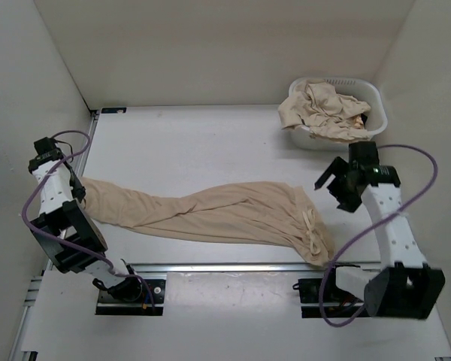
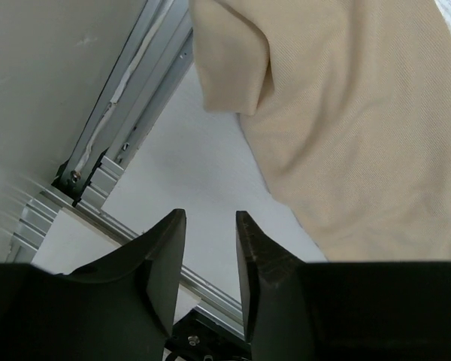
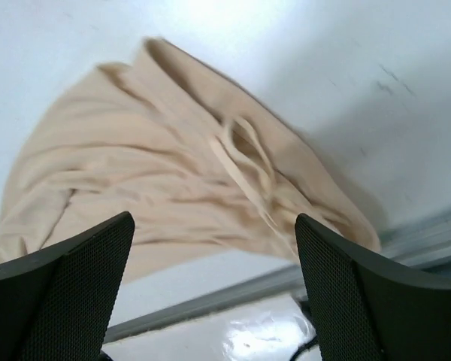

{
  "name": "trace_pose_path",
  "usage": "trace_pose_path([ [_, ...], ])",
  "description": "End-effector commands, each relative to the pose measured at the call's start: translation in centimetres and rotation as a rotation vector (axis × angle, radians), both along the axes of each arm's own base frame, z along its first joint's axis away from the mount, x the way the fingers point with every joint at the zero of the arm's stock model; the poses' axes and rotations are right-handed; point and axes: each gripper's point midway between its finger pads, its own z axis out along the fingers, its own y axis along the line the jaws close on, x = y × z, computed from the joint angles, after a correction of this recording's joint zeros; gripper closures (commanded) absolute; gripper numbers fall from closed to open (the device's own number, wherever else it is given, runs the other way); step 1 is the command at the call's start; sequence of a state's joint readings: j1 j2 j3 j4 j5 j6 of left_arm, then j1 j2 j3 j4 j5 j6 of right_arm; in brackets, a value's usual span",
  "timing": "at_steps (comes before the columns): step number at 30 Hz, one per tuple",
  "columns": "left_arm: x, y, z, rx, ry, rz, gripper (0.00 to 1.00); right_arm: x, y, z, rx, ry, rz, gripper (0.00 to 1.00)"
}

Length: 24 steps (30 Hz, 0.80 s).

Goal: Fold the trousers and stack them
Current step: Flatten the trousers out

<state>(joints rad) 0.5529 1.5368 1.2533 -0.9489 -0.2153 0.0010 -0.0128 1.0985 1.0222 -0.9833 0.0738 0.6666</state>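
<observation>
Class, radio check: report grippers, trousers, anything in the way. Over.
Left gripper jaws narrowly apart, empty, by leg end. Right gripper jaws wide, empty, near waistband. Trousers laid out, unfolded. Nothing blocking; basket at back right.

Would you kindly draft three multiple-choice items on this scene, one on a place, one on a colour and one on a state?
1. Where on the table does the basket stand?
A. near left corner
B. centre
C. far right corner

2. What colour are the trousers spread out on the table?
A. beige
B. navy
C. red

3. How is the right gripper?
A. shut on the waistband
B. open, holding nothing
C. shut on the basket

Answers: 1 C, the top view shows it at the far right; 2 A, every view shows pale tan cloth; 3 B, its jaws stand wide apart above the cloth.
</observation>
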Motion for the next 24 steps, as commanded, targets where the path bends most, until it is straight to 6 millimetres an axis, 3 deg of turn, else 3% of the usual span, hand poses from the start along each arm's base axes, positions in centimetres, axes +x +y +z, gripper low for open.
trace_pose_path([
  [1,0.6,-0.6,0.8,-0.021,-0.045,-0.017,0.54,4.5,2.4,-2.2,0.037,0.032,0.183,0.08],
  [2,0.9,-0.4,1.2,-0.014,-0.056,-0.018,0.53,5.5,3.6,-2.4,0.052,0.029,0.219,0.08],
  [3,0.6,-0.6,1.1,-0.022,-0.045,-0.017,0.51,6.0,4.1,-4.3,0.059,0.082,0.221,0.08],
  [7,-0.3,-0.7,1.3,-0.005,-0.031,-0.008,0.48,9.8,6.7,-6.2,0.052,0.071,0.229,0.08],
  [8,-0.5,-0.8,1.0,-0.010,-0.023,-0.008,0.42,10.2,7.3,-7.5,0.059,0.106,0.217,0.08],
  [10,-1.0,-0.9,1.4,0.005,-0.032,-0.005,0.40,11.9,8.5,-7.6,0.051,0.095,0.221,0.08],
  [11,-1.3,-0.9,1.1,0.006,-0.017,-0.001,0.40,12.1,8.4,-9.2,0.022,0.147,0.201,0.08],
  [17,-1.7,-1.2,1.6,0.012,-0.026,-0.001,0.38,12.0,6.7,-13.2,-0.106,0.306,0.082,0.08],
  [18,-1.9,-1.3,1.5,0.007,-0.018,-0.001,0.38,11.7,6.4,-13.8,-0.119,0.324,0.071,0.13],
  [19,-2.1,-1.2,1.8,0.020,-0.023,0.002,0.38,11.6,6.4,-14.2,-0.121,0.334,0.071,0.32],
  [21,-2.0,-1.2,2.2,0.021,-0.026,0.002,0.38,11.2,6.1,-14.8,-0.136,0.352,0.068,0.56],
  [22,-1.6,-1.4,2.7,0.016,-0.054,-0.006,0.38,10.7,5.9,-15.0,-0.142,0.364,0.080,0.84],
  [24,-1.5,-2.1,3.6,-0.016,-0.074,-0.023,0.37,10.5,5.9,-14.4,-0.143,0.350,0.092,1.00],
])
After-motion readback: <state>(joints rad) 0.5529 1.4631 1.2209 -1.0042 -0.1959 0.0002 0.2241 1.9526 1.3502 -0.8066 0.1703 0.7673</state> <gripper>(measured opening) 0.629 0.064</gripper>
